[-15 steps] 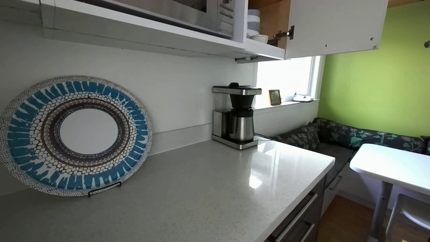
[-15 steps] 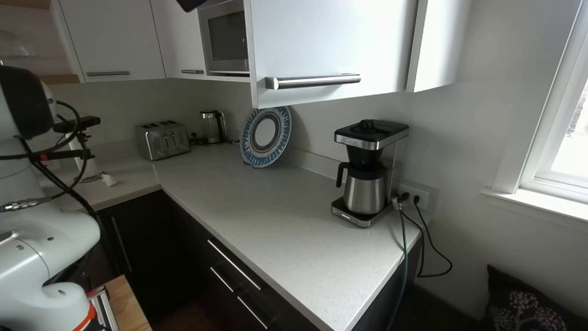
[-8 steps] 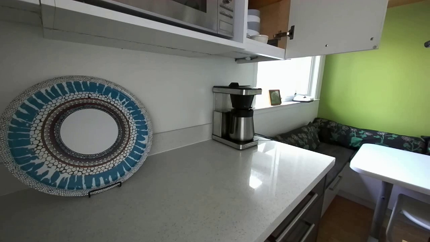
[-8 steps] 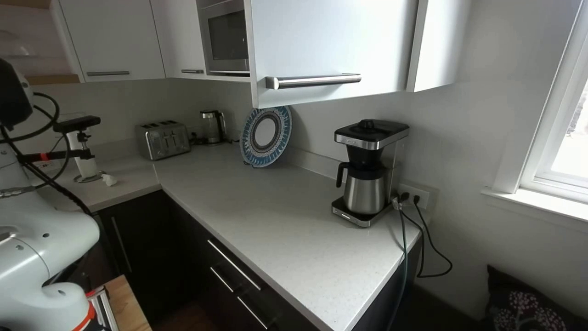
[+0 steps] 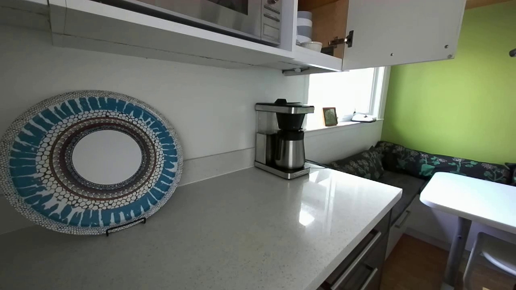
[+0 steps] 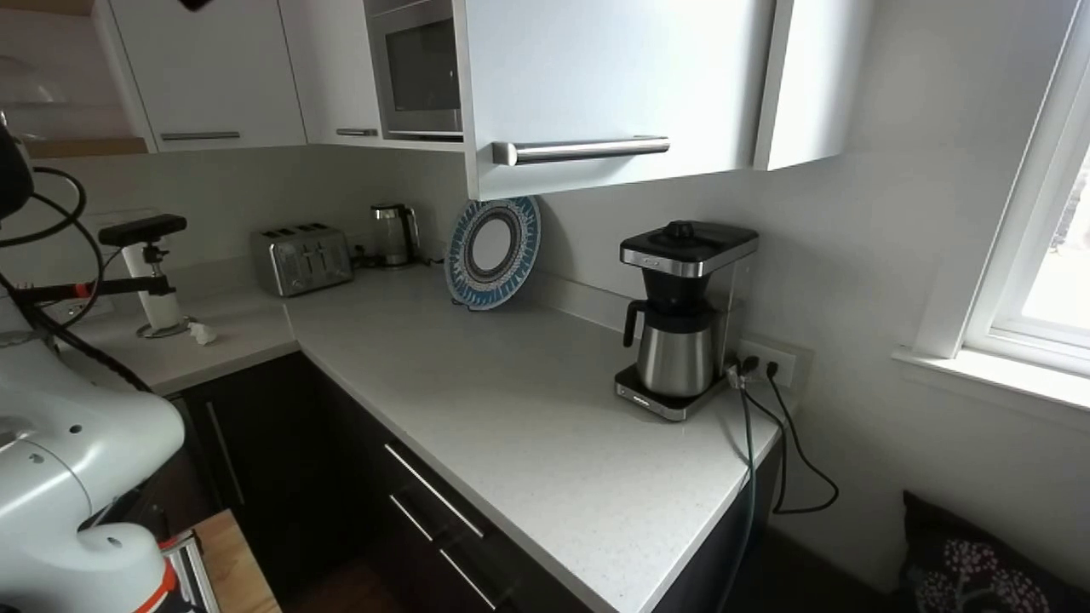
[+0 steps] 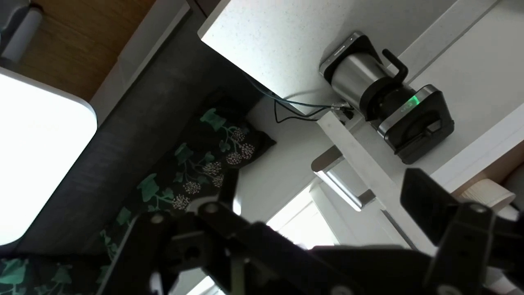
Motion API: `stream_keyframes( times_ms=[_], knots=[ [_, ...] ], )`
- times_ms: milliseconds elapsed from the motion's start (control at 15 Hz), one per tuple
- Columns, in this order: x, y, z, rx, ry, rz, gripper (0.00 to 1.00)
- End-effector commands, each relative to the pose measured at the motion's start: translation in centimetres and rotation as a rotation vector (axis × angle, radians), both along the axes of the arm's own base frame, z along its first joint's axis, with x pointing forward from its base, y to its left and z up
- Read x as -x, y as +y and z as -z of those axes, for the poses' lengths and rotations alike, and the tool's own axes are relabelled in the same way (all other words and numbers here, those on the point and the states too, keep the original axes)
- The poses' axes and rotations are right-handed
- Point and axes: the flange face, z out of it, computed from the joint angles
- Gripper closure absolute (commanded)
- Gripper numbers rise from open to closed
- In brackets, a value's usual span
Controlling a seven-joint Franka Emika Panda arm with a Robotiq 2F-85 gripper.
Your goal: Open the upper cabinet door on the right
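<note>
The white upper cabinet door point(image 5: 403, 32) stands swung open on its hinge point(image 5: 342, 41), and its inner face shows. Its front and bar handle point(image 6: 583, 151) show in an exterior view point(image 6: 613, 77). Bowls point(image 5: 311, 46) show inside the cabinet. In the wrist view I see the door's edge point(image 7: 371, 171) and the handle point(image 7: 339, 189). My gripper point(image 7: 322, 178) has its black fingers wide apart with nothing between them. The handle lies beyond the fingers, apart from them. In an exterior view only the arm point(image 6: 77, 434) shows at the left; a dark tip at the top edge is unclear.
A coffee maker point(image 5: 288, 149) stands on the counter point(image 5: 225, 225) below the cabinet. A microwave point(image 5: 242, 18) sits beside the open cabinet. A round patterned plate point(image 6: 492, 254) leans on the wall. A white table point(image 5: 475, 197) and a cushioned bench point(image 7: 135, 135) lie beyond the counter.
The arm's upper part has moved left, partly out of view. The dark tip at the top edge shows farther left than one second ago. The door looks unmoved.
</note>
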Motion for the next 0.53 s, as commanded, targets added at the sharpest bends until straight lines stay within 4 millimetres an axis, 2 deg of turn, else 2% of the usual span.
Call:
stream_keyframes(
  times_ms=[0,400,467],
  knots=[
    [-0.7,2.4,1.6,-0.026,0.014,0.077,0.0],
    [-1.6,4.1,2.8,-0.019,-0.012,0.11,0.0],
    [-1.8,3.0,1.7,-0.015,-0.002,0.094,0.0]
  ],
)
